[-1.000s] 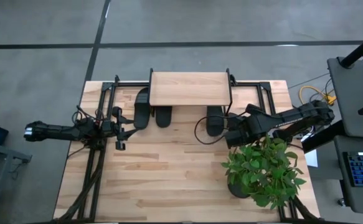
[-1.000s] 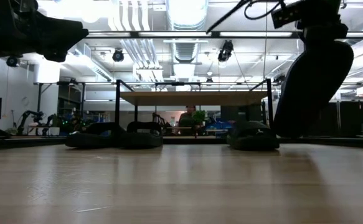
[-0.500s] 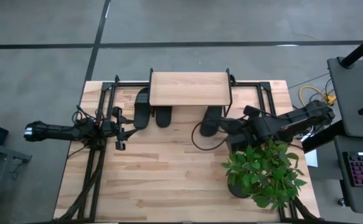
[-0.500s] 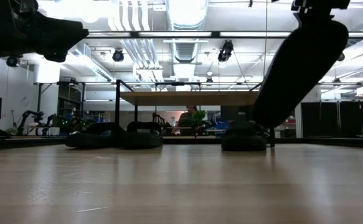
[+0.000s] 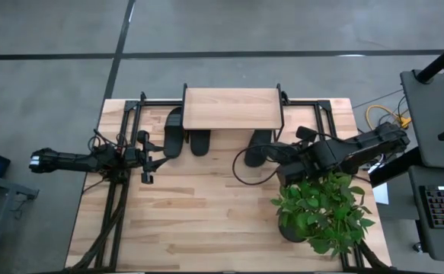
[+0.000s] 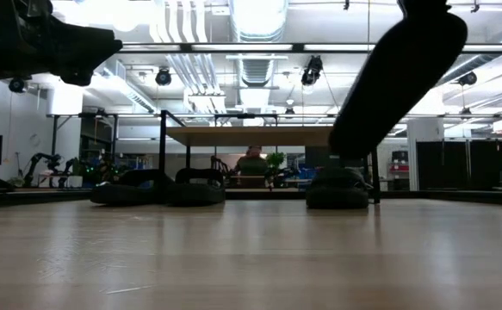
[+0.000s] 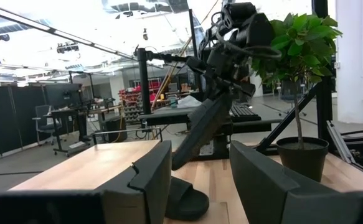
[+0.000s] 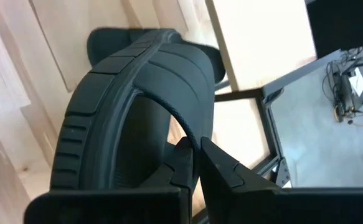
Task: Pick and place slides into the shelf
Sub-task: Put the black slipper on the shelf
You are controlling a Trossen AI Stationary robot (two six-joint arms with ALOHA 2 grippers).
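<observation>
Carrying fourth matte black slide sandal [image 5: 246,157] tilted above table, right gripper [image 8: 197,163] fingers clamped on strap, beside low wood-topped shelf [image 5: 233,108]. Two sandals lying under shelf, one just outside its left side. Left gripper [image 5: 145,158] fingers apart, idle at table's left.

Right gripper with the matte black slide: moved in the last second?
Yes. The right gripper carried the matte black slide sandal leftward, toward the light wood shelf.

Two slides [image 5: 190,135] under shelf [image 5: 231,108], one beside its left side
</observation>
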